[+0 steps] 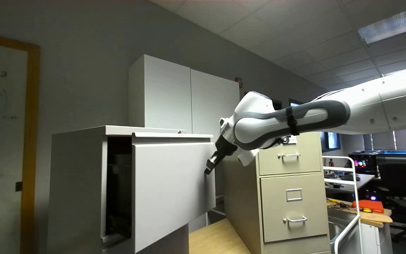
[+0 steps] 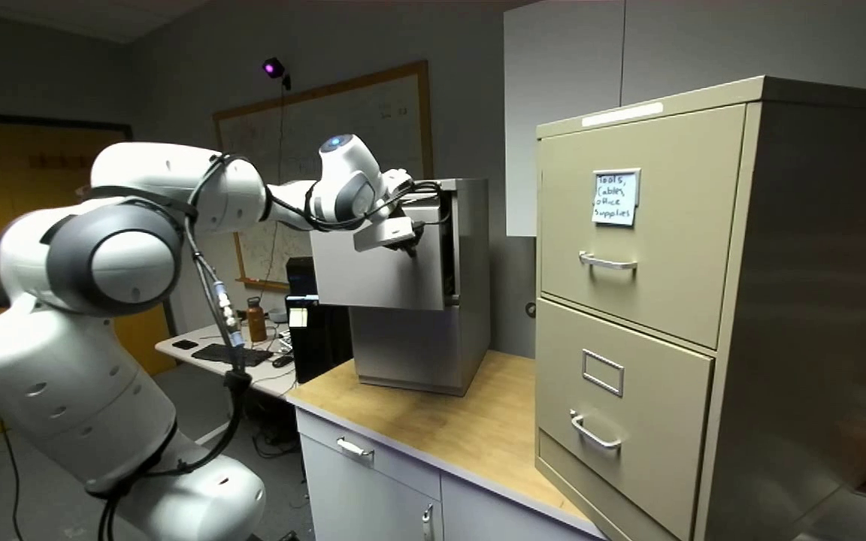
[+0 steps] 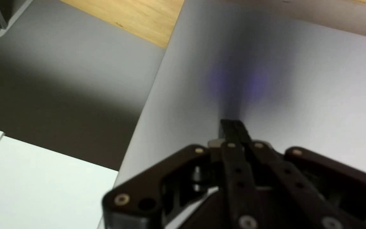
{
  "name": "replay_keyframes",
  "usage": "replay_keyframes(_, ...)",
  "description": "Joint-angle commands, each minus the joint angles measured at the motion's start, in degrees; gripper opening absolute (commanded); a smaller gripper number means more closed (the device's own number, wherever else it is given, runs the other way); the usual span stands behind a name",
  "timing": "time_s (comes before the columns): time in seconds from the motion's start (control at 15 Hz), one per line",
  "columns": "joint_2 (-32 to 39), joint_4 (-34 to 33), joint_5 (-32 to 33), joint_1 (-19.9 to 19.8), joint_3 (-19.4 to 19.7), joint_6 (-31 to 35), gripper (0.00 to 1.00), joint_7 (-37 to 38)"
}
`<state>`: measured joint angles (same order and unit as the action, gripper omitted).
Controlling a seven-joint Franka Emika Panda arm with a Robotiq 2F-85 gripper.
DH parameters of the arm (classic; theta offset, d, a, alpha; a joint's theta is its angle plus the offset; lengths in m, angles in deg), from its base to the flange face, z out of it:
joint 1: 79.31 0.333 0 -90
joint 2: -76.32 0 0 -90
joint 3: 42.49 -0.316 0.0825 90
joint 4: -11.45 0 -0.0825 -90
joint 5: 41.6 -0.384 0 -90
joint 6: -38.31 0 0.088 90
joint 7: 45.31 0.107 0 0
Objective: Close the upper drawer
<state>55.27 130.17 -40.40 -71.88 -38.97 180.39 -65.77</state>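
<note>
The upper drawer, a large plain light-grey front panel, stands pulled out from the grey cabinet. A dark gap shows between panel and cabinet body. The panel also shows in an exterior view, partly behind my wrist, and fills much of the wrist view. My gripper points down at the panel's outer face, towards one side edge. In the wrist view its fingers are together with nothing between them. The tips are at or very near the panel, over a dark shadow; contact is not certain.
A beige filing cabinet with handled drawers stands beside the grey cabinet; it also shows in an exterior view. A white two-door cupboard is behind. The grey cabinet stands on a wooden counter. A desk lies beyond.
</note>
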Motion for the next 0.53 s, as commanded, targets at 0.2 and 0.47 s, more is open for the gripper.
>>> replay_keyframes(0.2,18.30,-19.40,-11.07,1.76,0.63,0.75,0.00,-8.50)
replay_keyframes(0.47,26.07,-29.87,-11.95,-0.36,-2.07,-2.16,0.00,-8.36)
